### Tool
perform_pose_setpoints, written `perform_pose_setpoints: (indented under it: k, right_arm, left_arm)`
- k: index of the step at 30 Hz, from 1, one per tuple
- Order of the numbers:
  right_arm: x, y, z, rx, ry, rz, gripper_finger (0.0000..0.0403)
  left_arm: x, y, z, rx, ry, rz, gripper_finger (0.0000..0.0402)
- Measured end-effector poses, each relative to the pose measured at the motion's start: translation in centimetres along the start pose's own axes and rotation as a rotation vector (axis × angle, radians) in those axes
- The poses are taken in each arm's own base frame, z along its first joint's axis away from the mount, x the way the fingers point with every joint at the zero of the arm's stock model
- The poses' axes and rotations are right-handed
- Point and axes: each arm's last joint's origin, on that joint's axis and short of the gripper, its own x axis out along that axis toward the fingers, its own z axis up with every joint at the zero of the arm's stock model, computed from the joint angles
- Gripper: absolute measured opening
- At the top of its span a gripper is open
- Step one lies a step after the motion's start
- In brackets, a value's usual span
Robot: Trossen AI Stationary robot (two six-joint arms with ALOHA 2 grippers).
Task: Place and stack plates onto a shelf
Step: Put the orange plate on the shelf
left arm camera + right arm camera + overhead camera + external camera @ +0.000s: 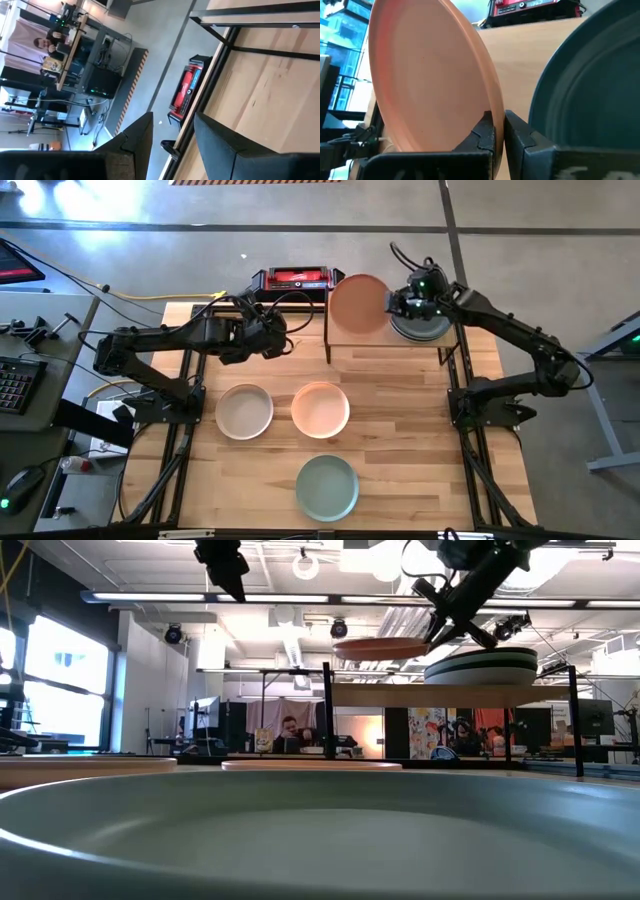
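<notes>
- While my right hand pinches the rim of the terracotta pink plate, I hold it level just above the bare left half of the shelf, since the right half is already taken by the stack of plates
- From my right wrist the grip is plain: both fingers are clamped on the plate's edge, with the dark green top plate of the stack just beside it
- Seen from bench height, the pink plate hangs clear of the shelf board and not quite level, so I judge it must still come down before I let go
- My left hand waits at about 9 o'clock from the shelf, near its left legs, with its fingers partly open and nothing between them
- On the bench three plates are still to be shelved: the cream plate at 8 o'clock from the shelf, the peach plate at 7 o'clock, and the sage plate farther out at 6 o'clock
- What could get in my way, I reckon, is the stack close on the right of the pink plate and the shelf's black legs; a red and black case sits off the bench's far edge, at 10 o'clock from the shelf
</notes>
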Motion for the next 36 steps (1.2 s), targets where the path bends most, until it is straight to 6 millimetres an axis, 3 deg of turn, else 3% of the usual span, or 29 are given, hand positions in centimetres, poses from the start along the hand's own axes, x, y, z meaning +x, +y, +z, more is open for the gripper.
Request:
perform_pose_setpoints:
  k: [23,36]
  right_arm:
    - [0.4,1.3,-2.3,-0.086,-0.033,-0.111,0.0]
    - [1.9,1.4,-2.6,-0.103,-0.027,-0.154,0.0]
  left_arm:
    - [0.0,0.0,0.0,0.0,0.0,0.0,0.0135]
    - [0.0,0.0,0.0,0.0,-0.001,0.0,0.0135]
